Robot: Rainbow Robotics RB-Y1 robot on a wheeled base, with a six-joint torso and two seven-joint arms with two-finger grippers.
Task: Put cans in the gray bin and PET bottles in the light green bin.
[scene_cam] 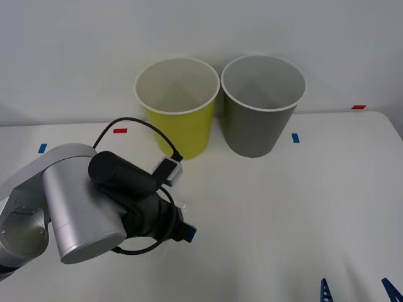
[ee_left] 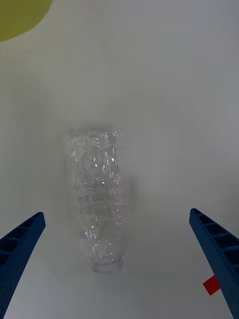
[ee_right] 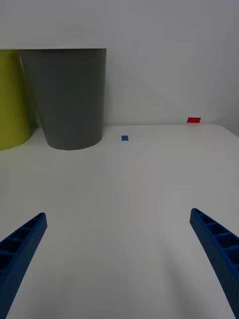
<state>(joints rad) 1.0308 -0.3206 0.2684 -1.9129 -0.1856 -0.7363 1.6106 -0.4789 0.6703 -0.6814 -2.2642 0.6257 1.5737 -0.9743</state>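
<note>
You're looking at a white bench [scene_cam: 283, 207] that runs up to a plain pale wall [scene_cam: 75, 50]. Small tape markers sit along its far part: in the front view, a red one [scene_cam: 120, 131] and a blue one [scene_cam: 42, 148] toward the robot's left, a blue one [scene_cam: 295, 137] toward the right, and a red one [scene_cam: 358, 107] at the far right edge (right where the bench meets the wall). From the right wrist view you can see a blue marker [ee_right: 125, 138] and a red marker [ee_right: 193, 119] too. In the left wrist view, one more red marker [ee_left: 211, 284] lies flat on the bench surface.
</note>
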